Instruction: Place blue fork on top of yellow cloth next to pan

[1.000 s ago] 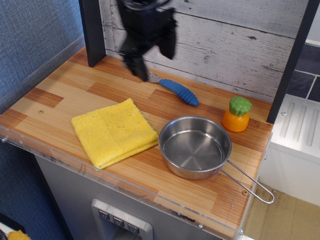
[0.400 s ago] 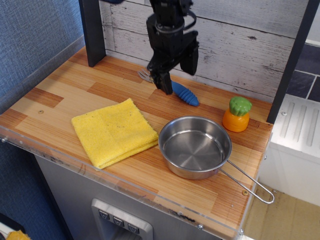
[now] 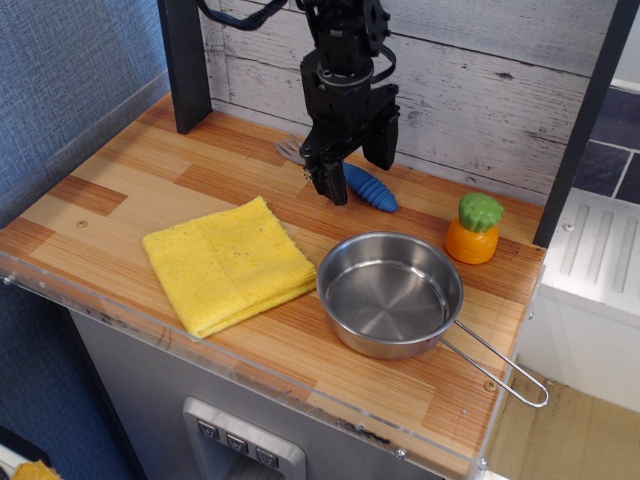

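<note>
Fingers (image 3: 355, 172) spread open astride blue fork (image 3: 368, 186); yellow cloth (image 3: 228, 264) bare

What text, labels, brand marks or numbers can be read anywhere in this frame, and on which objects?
None: no readable text in this view.
The blue fork, yellow cloth, pan and orange toy carry no visible lettering.
The hand and arm are plain black, no legible marking.
The three buttons on the panel below the counter may bear symbols, but are too small to read.
</note>
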`<action>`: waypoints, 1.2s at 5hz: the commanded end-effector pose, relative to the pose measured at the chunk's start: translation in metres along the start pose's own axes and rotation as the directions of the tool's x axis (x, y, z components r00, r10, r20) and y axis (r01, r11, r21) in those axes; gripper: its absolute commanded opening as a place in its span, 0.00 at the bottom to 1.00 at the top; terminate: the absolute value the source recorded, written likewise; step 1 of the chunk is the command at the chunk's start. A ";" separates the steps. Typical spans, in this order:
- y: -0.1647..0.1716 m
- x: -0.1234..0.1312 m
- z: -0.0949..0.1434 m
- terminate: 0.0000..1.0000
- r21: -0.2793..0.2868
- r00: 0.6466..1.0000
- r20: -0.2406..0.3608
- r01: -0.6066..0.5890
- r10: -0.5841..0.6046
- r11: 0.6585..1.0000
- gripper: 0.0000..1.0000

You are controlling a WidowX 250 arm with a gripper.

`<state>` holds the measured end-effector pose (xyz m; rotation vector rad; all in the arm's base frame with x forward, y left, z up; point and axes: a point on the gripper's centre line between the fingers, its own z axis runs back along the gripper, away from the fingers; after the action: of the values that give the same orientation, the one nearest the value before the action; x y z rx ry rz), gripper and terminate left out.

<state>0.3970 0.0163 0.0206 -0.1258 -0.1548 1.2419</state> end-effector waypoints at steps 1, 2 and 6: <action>-0.007 -0.007 0.012 0.00 0.007 0.997 0.068 -0.021 0.020 1.000 0.00; -0.006 -0.010 0.013 0.00 0.009 0.997 0.071 -0.007 0.006 1.000 0.00; -0.007 -0.007 0.044 0.00 -0.026 0.993 0.117 0.006 -0.003 1.000 0.00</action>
<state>0.3866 0.0090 0.0369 -0.0324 -0.2067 1.2479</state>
